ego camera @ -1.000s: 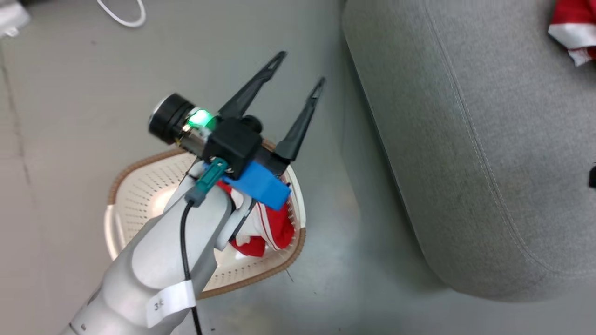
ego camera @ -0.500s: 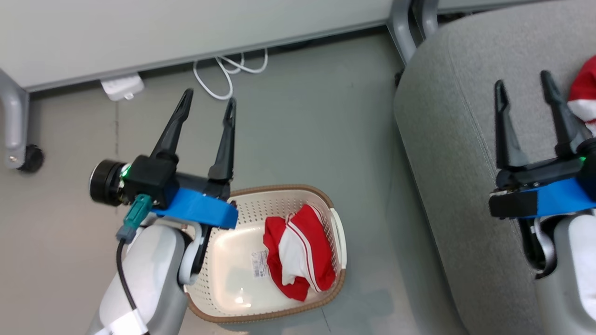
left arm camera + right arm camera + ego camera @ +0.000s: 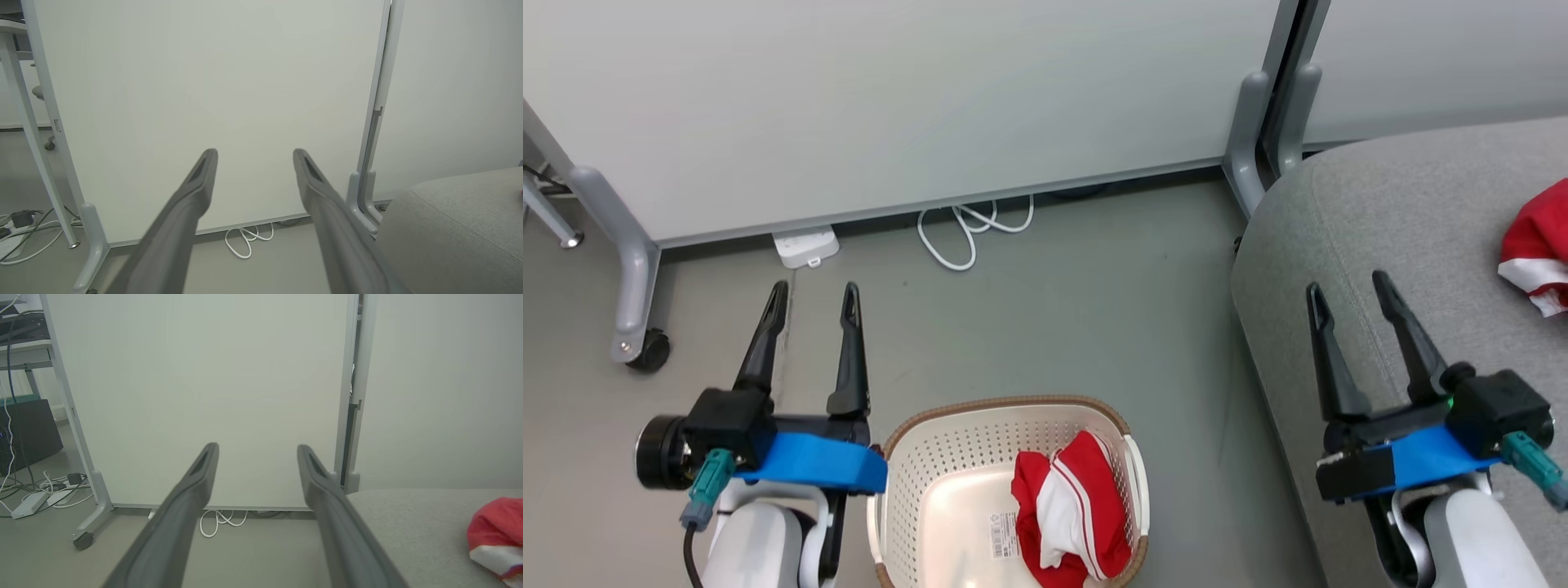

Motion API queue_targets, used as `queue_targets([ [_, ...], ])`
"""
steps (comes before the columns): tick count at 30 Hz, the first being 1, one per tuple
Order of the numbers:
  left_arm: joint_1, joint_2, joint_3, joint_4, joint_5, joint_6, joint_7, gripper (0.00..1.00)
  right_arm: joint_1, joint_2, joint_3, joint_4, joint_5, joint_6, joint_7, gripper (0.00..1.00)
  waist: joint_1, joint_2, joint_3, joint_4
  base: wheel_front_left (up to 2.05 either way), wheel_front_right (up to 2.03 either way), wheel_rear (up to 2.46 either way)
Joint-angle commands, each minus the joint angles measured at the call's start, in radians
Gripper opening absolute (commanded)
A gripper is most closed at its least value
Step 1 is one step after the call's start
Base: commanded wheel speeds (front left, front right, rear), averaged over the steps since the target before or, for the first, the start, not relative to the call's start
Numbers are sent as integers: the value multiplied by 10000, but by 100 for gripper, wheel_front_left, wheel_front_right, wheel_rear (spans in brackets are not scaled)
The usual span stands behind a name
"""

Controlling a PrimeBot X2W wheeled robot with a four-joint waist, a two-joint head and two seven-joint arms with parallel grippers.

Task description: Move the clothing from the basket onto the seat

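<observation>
Clothing (image 3: 1066,514): where does it lie, reading from your left?

— Start at your left gripper (image 3: 815,287): fingers spread, holding nothing, over the floor (image 3: 1094,327) just left of the basket (image 3: 1005,402). One piece of it sits crumpled in the basket's right half, beside a barcode label (image 3: 1003,535).

— And further right?

— Your right gripper (image 3: 1345,282) is likewise released and bare, over the left edge of the seat (image 3: 1405,212). The other garment (image 3: 1535,245), red with a white band, rests on the seat at the far right, well apart from those fingers.
</observation>
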Motion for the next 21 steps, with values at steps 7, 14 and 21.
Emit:
queue_targets([
  [7, 996, -204, 604, 17, 332, -319, -26, 100, 1097, 277, -349, 157, 87, 1, -38, 100, 2, -1, -661, -85, 0, 0, 0],
  [14, 1396, -287, 773, 45, 442, -421, -26, 100, 1510, 369, -484, 193, 125, 1, -38, 100, 2, -1, -823, -56, 0, 0, 0],
  [21, 1611, -344, 871, 125, 486, -516, -26, 100, 1775, 450, -513, 253, 152, 1, -38, 100, 2, -1, -888, -24, 0, 0, 0],
])
